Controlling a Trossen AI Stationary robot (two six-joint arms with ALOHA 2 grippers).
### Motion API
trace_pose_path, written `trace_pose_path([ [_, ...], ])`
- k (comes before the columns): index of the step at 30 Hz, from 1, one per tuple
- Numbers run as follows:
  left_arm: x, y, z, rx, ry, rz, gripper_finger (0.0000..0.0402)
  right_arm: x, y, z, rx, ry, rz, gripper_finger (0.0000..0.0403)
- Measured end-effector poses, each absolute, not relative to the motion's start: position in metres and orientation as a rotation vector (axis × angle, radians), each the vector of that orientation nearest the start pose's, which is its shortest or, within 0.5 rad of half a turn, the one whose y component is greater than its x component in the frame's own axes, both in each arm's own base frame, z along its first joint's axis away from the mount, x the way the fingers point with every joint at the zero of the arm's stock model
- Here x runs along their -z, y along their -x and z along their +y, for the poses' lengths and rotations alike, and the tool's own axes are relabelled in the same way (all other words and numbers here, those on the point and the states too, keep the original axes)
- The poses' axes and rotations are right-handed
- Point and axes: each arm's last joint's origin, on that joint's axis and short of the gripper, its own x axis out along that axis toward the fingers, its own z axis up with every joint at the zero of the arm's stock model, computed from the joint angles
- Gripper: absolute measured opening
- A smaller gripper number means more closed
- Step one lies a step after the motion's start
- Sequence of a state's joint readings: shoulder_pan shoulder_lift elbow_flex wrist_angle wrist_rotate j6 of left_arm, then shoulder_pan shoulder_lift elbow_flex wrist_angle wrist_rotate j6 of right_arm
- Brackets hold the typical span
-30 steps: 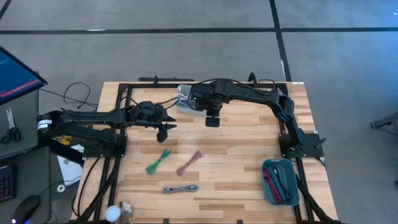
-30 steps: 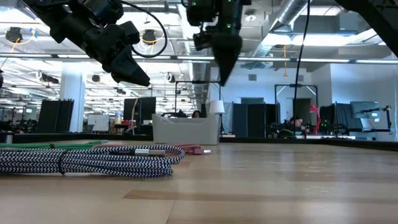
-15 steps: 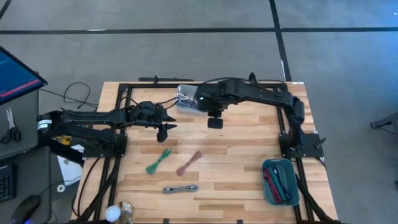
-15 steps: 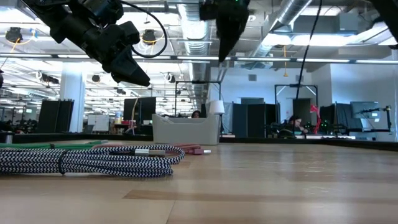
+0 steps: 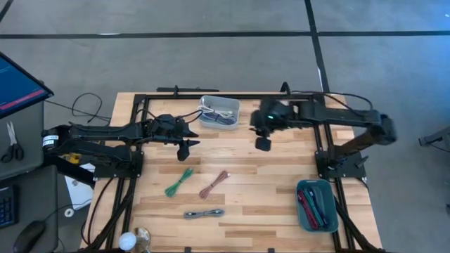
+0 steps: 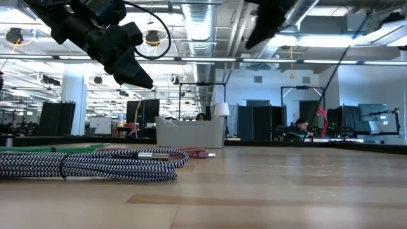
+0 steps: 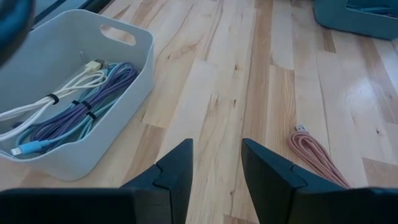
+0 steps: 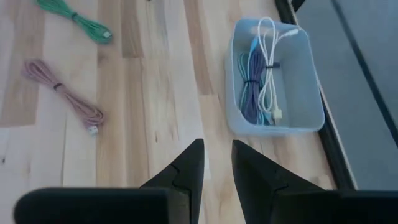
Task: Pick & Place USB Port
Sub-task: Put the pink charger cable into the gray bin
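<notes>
So the right gripper point(image 5: 263, 143) hangs empty above the table, fingers narrowly parted, beside the white bin point(image 5: 219, 112) of bundled cables point(image 8: 260, 74). Left gripper point(image 5: 186, 147) waits, slightly open, over near the pink cable point(image 5: 214, 184).

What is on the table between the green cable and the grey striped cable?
In the high view, only bare wood lies between the green coiled cable and the grey striped cable.
</notes>
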State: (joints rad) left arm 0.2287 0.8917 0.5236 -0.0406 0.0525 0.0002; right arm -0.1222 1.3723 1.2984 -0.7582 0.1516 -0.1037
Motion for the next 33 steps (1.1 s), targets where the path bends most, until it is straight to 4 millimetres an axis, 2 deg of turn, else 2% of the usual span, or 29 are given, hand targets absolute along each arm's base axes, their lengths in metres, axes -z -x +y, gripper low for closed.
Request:
trace_pose_path([
  [5,-0.239,-0.189,0.042,-0.174,0.062,0.401,0.0136,-0.31,-0.241,-0.025,0.214,0.073,0.672,0.0075],
  [12,-0.242,-0.19,0.042,-0.175,0.065,0.364,0.0136,-0.288,-0.202,-0.011,0.173,0.082,0.377,0.0075],
  [15,-0.245,-0.191,0.042,-0.179,0.168,0.322,0.0136,-0.276,-0.19,-0.009,0.168,0.081,0.348,0.0075],
  [18,-0.245,-0.192,0.038,-0.131,0.233,0.318,0.0136,-0.261,-0.182,-0.011,0.189,0.052,0.374,0.0075],
  [22,-0.247,-0.195,0.023,-0.051,0.225,0.306,0.0135,-0.245,-0.177,-0.016,0.279,0.047,0.409,0.0075],
  [28,-0.245,-0.199,-0.002,-0.087,0.167,0.307,0.0115,-0.252,-0.172,-0.023,0.361,0.096,0.353,0.0075],
  [33,-0.231,-0.209,-0.015,-0.102,0.162,0.382,0.0103,-0.253,-0.164,-0.023,0.362,0.131,0.314,0.0075],
])
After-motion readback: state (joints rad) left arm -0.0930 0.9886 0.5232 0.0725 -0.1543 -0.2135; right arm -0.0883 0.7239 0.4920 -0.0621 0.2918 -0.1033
